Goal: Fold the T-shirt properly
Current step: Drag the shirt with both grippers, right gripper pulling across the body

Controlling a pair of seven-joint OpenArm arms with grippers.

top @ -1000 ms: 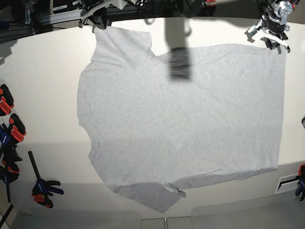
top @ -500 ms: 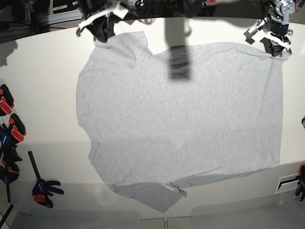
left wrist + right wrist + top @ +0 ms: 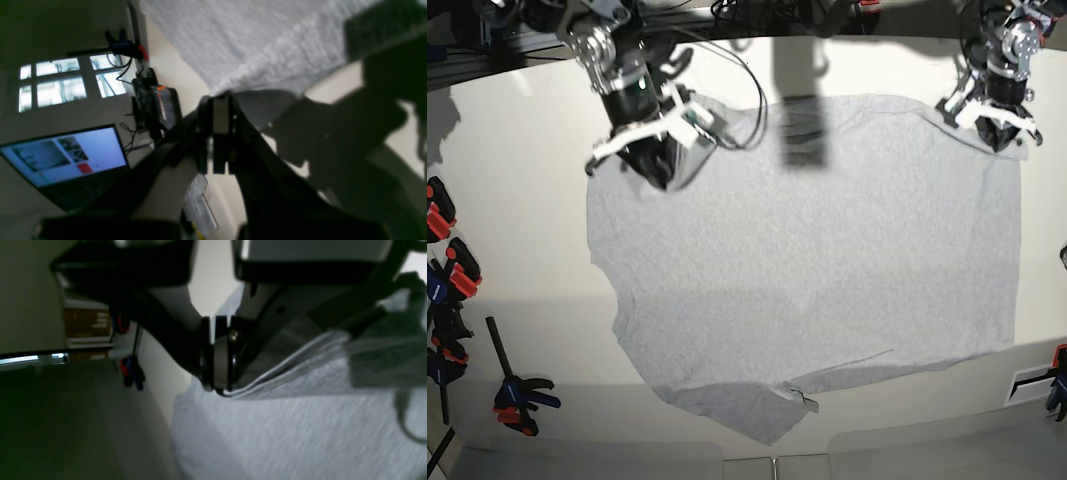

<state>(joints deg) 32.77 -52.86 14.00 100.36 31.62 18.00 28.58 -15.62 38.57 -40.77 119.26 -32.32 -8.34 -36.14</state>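
Observation:
The light grey T-shirt [image 3: 807, 270] lies spread plain side up on the cream table [image 3: 517, 200]. My right gripper [image 3: 655, 168] is over the shirt's far left part, shut on the sleeve fabric, which is lifted and bunched under it. In the right wrist view the gripper [image 3: 218, 386] pinches a folded edge of the shirt [image 3: 300, 426]. My left gripper [image 3: 999, 132] is at the far right corner, shut on the shirt's edge. In the left wrist view it [image 3: 220, 100] is closed on the tip of the shirt [image 3: 253, 40], raised off the table.
Several orange and blue clamps [image 3: 452, 270] sit along the left table edge, one [image 3: 517, 395] near the front left. Another clamp [image 3: 1057, 385] is at the right edge. A dark shadow [image 3: 802, 130] falls on the shirt's far middle. A laptop [image 3: 63, 156] stands beyond the table.
My right gripper has come from the far edge toward the front, carrying the far left sleeve inward over the shirt. My left gripper has shifted slightly inward with the far right corner.

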